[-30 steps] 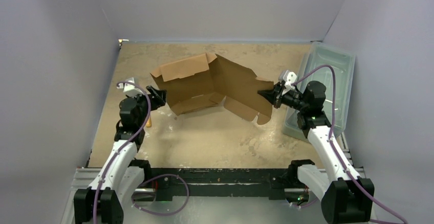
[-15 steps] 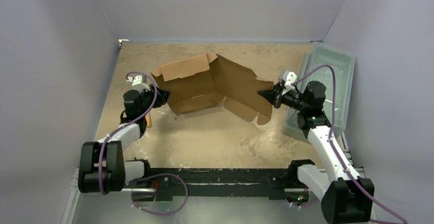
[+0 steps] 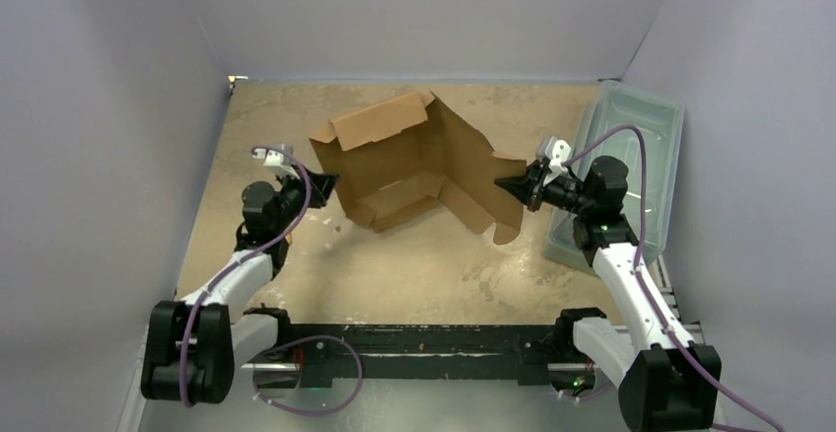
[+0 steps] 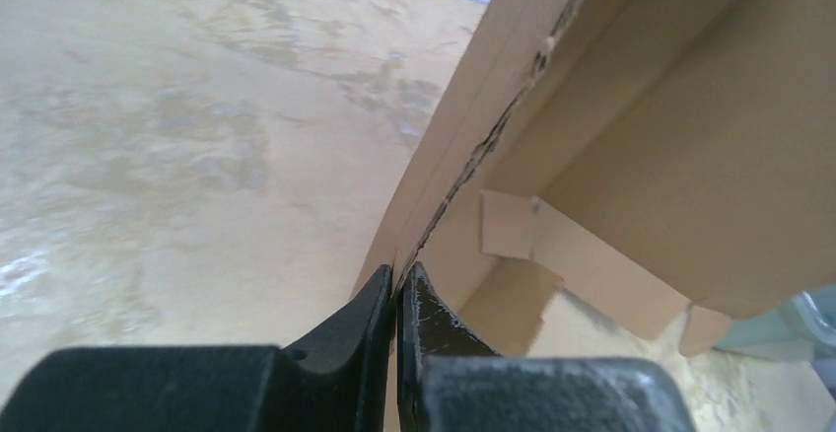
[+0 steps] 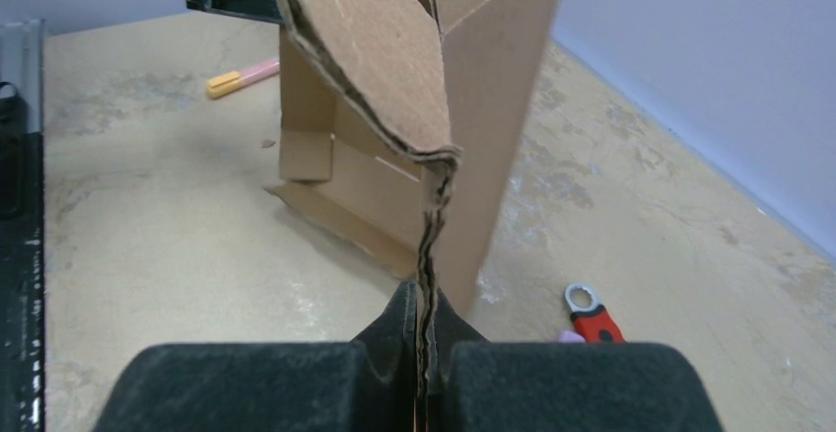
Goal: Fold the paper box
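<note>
Beside the paper box [image 5: 493,107], a half-hidden wrench [image 5: 594,322].

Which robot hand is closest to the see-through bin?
The right gripper, pinching the paper box just beside the plastic bin; the left gripper holds the box's opposite edge, farther away.

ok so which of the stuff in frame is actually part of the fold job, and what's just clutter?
Job: brown cardboard die-cut paper box; left gripper and right gripper, both shut on its edges.
Clutter: translucent grey-green plastic bin; red-handled silver wrench; pink-and-yellow marker.
</note>
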Tool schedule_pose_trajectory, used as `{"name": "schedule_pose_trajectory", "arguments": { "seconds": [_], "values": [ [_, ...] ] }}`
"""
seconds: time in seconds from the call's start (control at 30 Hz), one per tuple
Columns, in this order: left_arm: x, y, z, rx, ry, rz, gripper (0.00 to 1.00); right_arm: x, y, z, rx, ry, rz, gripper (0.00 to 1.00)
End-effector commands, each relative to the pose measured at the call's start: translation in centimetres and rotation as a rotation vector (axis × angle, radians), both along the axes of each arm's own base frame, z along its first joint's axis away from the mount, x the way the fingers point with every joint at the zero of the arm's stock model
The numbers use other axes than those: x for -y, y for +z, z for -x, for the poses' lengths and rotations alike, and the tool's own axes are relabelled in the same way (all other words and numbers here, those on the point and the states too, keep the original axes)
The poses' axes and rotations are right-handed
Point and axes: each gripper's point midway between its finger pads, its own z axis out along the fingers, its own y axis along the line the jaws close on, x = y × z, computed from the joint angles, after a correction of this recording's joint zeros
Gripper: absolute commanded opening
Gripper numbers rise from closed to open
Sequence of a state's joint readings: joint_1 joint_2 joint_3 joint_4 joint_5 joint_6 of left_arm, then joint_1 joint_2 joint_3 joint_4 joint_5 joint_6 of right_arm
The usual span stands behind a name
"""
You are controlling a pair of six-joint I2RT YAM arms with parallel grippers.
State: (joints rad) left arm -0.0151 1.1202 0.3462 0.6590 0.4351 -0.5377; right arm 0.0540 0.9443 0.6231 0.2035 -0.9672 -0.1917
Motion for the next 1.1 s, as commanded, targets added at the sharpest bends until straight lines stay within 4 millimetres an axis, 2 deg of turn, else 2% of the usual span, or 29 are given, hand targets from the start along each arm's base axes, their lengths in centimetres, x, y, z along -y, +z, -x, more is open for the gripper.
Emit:
{"name": "schedule_pose_trajectory", "arguments": {
  "seconds": [0.0,0.13,0.27,0.4,0.63,0.83,1.07],
  "values": [
    [2.4,1.6,1.2,0.072,-0.006,-0.027,0.01,-1.1,2.9,1.8,0.084,0.113,-0.015,0.0],
    [2.6,0.9,1.7,0.056,0.029,-0.032,0.0,-1.3,2.9,2.2,0.084,0.133,-0.018,0.0],
    [1.5,0.1,1.5,0.018,0.102,-0.058,0.0,-1.4,2.8,2.3,0.086,0.14,-0.018,0.0],
    [0.4,0.2,0.9,-0.011,0.165,-0.092,0.0,-1.7,2.7,2.9,0.085,0.183,-0.019,0.0],
    [-0.8,1.0,0.2,-0.026,0.26,-0.166,0.0,-1.7,2.3,2.6,0.071,0.178,-0.019,0.0],
    [0.5,1.5,0.1,-0.012,0.266,-0.233,0.0,-2.3,2.1,3.2,0.063,0.215,-0.027,0.0],
    [2.0,1.9,0.7,0.016,0.255,-0.229,0.0,-2.1,1.8,2.2,0.054,0.158,-0.02,0.0]
  ]
}}
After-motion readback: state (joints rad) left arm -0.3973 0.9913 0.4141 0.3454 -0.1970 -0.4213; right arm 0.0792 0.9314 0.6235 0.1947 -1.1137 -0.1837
